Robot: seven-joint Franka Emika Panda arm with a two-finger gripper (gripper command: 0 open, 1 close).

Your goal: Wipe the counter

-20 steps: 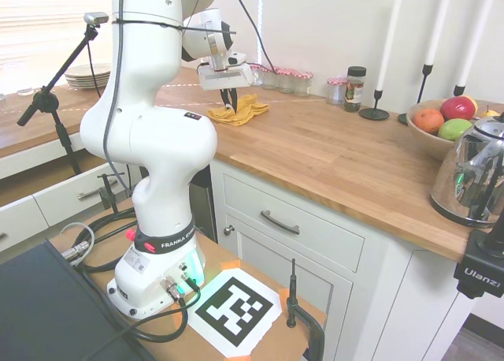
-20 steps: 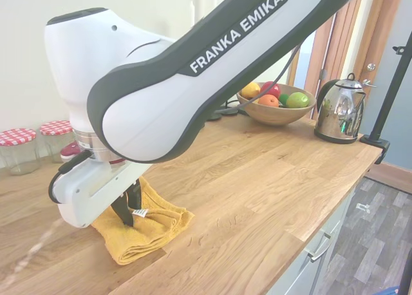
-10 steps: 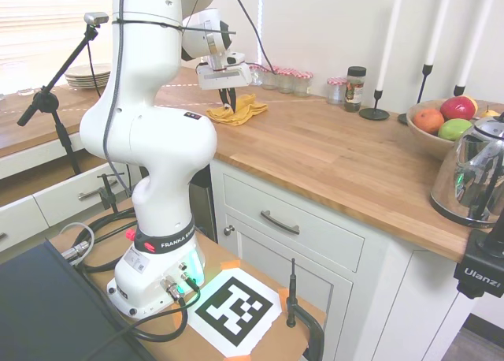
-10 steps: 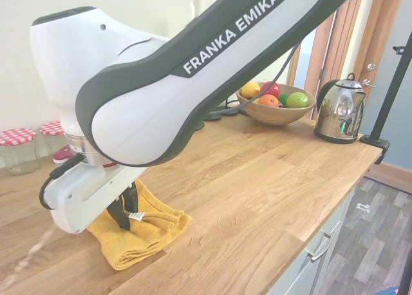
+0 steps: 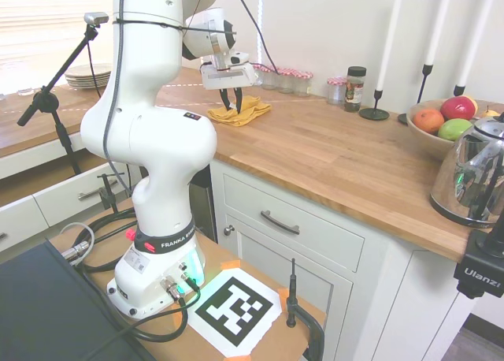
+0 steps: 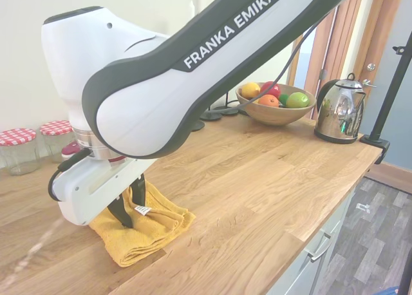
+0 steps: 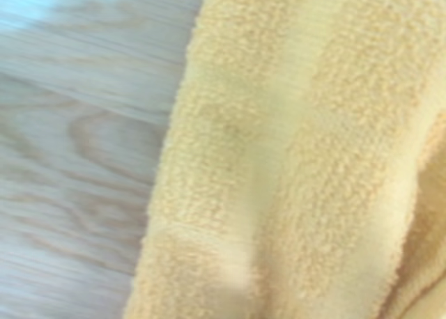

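The long warm-brown butcher-block wooden table carries a folded mustard-yellow terry cloth near its jar end. The white two-finger gripper stands over it, jaws apart astride the folds, apparently opening to let go of the cloth.

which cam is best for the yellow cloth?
Second exterior view: the cloth shows whole and folded on the counter, with the open gripper over it. The first exterior view shows it small and far; the wrist view shows only blurred terry and some counter.
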